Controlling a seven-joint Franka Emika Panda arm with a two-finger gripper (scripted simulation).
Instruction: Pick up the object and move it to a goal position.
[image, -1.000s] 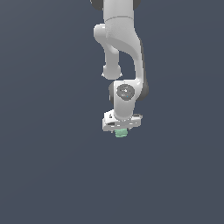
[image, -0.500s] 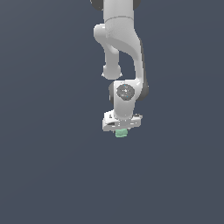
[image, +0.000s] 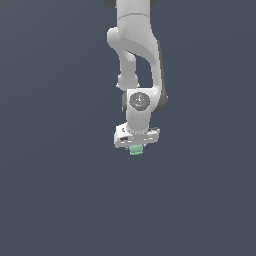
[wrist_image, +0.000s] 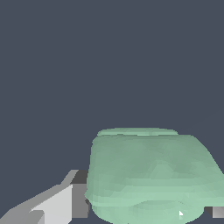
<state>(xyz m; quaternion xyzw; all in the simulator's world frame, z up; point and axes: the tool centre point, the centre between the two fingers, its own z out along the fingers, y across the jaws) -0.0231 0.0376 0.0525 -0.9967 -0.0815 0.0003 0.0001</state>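
Between the fingers (wrist_image: 65, 201), ridged object (wrist_image: 148, 175).

No readable text, labels, brands, numbers or signs anywhere.

White arm (image: 136, 60) hanging from top centre of frame, claw (image: 136, 146) pointing down at mid-frame, closed around small mint-green object (image: 136, 149).

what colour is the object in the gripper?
Mint green, pale. The object shows best in the wrist view, filling the space by the gripper.
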